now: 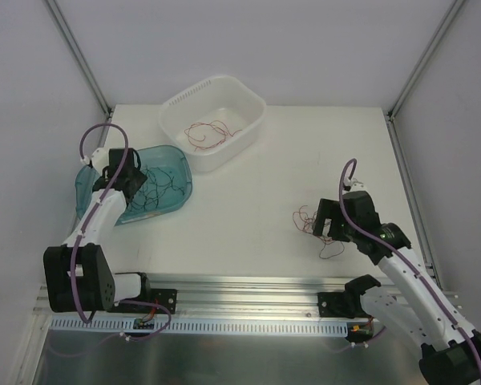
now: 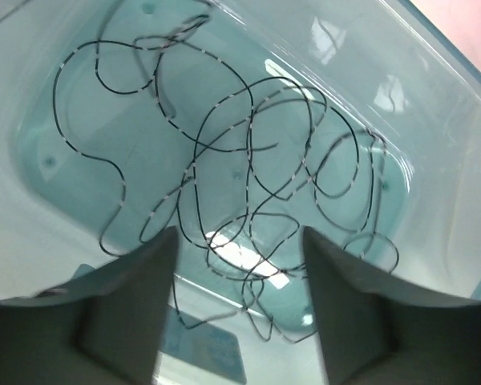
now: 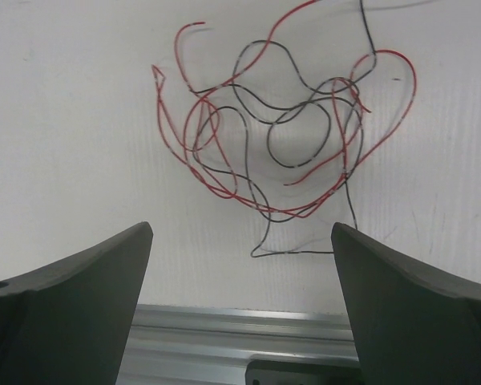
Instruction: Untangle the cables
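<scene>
A loose clump of red and black cables (image 3: 256,204) lies on the white table, just ahead of my right gripper (image 3: 242,228). That gripper is open, with nothing between its fingers. From above, the clump (image 1: 307,218) sits beside the right gripper (image 1: 324,227). Curly black cables (image 2: 248,160) spread over the floor of a teal bin (image 2: 433,120). My left gripper (image 2: 240,241) hangs over them with its jaws apart and holds nothing. From above, the left gripper (image 1: 138,183) is inside the teal bin (image 1: 175,160). Red cables (image 1: 208,133) lie in a white basket (image 1: 255,106).
The white basket stands at the back middle of the table, touching the teal bin at the left. An aluminium rail (image 1: 248,282) runs along the table's near edge, close in front of the right-hand clump. Frame posts rise at both back corners.
</scene>
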Controlling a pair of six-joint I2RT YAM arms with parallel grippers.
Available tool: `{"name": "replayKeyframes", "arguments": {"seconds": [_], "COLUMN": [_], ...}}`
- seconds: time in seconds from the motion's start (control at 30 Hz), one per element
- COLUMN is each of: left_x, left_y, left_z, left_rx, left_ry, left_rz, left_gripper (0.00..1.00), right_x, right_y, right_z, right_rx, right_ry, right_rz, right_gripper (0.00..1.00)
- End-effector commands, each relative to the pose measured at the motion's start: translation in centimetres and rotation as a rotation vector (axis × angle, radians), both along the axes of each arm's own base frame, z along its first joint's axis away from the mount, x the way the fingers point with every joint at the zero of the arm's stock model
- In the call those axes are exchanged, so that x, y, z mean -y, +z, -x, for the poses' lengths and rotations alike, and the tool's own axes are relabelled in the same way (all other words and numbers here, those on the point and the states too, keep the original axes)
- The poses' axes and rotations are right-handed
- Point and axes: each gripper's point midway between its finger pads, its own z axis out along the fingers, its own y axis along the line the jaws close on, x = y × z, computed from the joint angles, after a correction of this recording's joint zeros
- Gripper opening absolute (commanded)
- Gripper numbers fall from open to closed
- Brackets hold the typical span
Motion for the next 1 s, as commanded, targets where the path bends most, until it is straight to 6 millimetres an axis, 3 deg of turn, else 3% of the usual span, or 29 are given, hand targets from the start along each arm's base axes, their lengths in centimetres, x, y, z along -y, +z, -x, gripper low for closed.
{"name": "replayKeyframes", "arguments": {"seconds": [0.0,0.1,0.13,0.2,0.33,0.53,0.73,0.8,0.83,0.9,0.93,0.97], "left_x": [1.3,2.4,3.6,4.6,8.6,11.2,13.7,14.7,14.8,16.0,16.9,17.3], "left_y": [2.9,4.6,4.9,5.7,6.6,6.4,6.5,6.5,6.5,6.4,6.4,6.3], "left_z": [-0.2,0.2,0.2,0.8,2.7,5.3,6.0,6.2,6.1,6.6,6.9,7.1], "left_rx": [0.077,0.110,0.121,0.135,0.185,0.244,0.307,0.307,0.304,0.299,0.295,0.291], "left_ry": [-0.073,-0.171,-0.234,-0.326,-0.585,-0.793,-0.908,-0.947,-0.951,-1.002,-1.034,-1.051], "left_rz": [0.043,0.048,0.081,0.079,0.144,0.131,0.169,0.200,0.206,0.221,0.229,0.233], "left_gripper": [0.69,0.95,0.99,0.99,0.99,0.99,0.99,0.99,0.99,0.99,0.99,0.99], "right_x": [2.4,3.8,4.0,4.3,4.0,1.2,-4.2,-7.2,-9.6,-11.3,-13.3,-13.8], "right_y": [0.7,0.6,0.1,-0.4,-2.5,-5.1,-6.7,-7.2,-6.4,-6.6,-5.7,-5.6], "right_z": [-0.5,-0.8,-0.9,-1.3,-2.1,-3.2,-3.3,-2.8,-2.7,-2.5,-2.4,-2.2], "right_rx": [0.005,-0.021,-0.047,-0.073,-0.157,-0.247,-0.298,-0.309,-0.292,-0.298,-0.275,-0.276], "right_ry": [-0.068,-0.133,-0.147,-0.181,-0.187,-0.116,-0.012,0.063,0.111,0.148,0.195,0.211], "right_rz": [0.126,0.180,0.189,0.182,0.159,0.079,0.023,0.017,0.005,0.045,0.043,0.051], "right_gripper": [1.00,1.00,1.00,1.00,0.99,0.93,0.82,0.79,0.77,0.75,0.75,0.75]}}
